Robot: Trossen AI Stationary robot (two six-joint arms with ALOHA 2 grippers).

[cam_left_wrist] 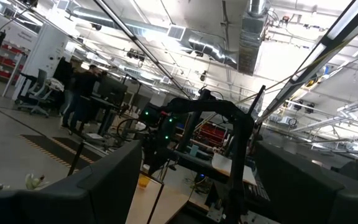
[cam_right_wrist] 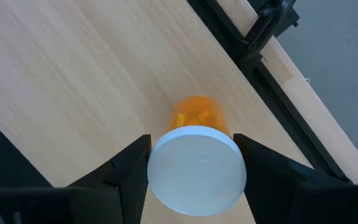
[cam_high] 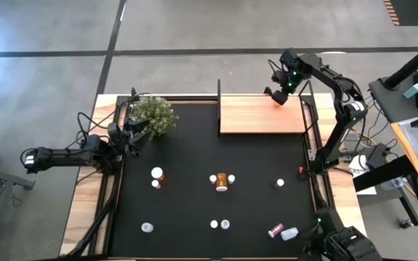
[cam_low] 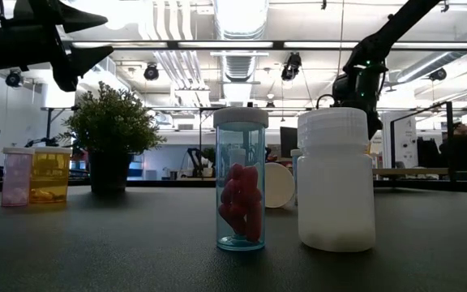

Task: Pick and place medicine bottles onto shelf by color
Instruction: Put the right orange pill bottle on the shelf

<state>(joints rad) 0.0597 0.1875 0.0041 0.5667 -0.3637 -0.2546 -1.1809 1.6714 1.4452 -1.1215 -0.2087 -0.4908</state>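
Observation:
My right gripper (cam_high: 277,97) hangs over the far right corner of the wooden shelf (cam_high: 260,116), shut on an orange medicine bottle (cam_right_wrist: 196,115) with a white cap. Several more small bottles stand on the black mat, among them an orange one (cam_high: 222,181) at the middle, and two lie on their sides near the front right (cam_high: 283,232). The low view shows a clear bottle of red pills (cam_low: 240,178) and a white bottle (cam_low: 336,178) close up. My left gripper (cam_high: 136,130) waits open at the table's left, beside the potted plant (cam_high: 153,114). My right gripper pinches the bottle's white cap (cam_right_wrist: 196,171) between its two fingers (cam_right_wrist: 132,165), one on each side of the cap's rim. The fingers come from above, pointing steeply down. The bottle stays upright below them; whether its base touches the shelf board (cam_right_wrist: 73,81) cannot be told.
The shelf's black frame posts stand at its left end (cam_high: 218,94) and along its right side (cam_right_wrist: 260,37). A pink bottle (cam_low: 16,174) and a yellow one (cam_low: 49,174) stand near the plant in the low view. The shelf board's left and middle are bare wood.

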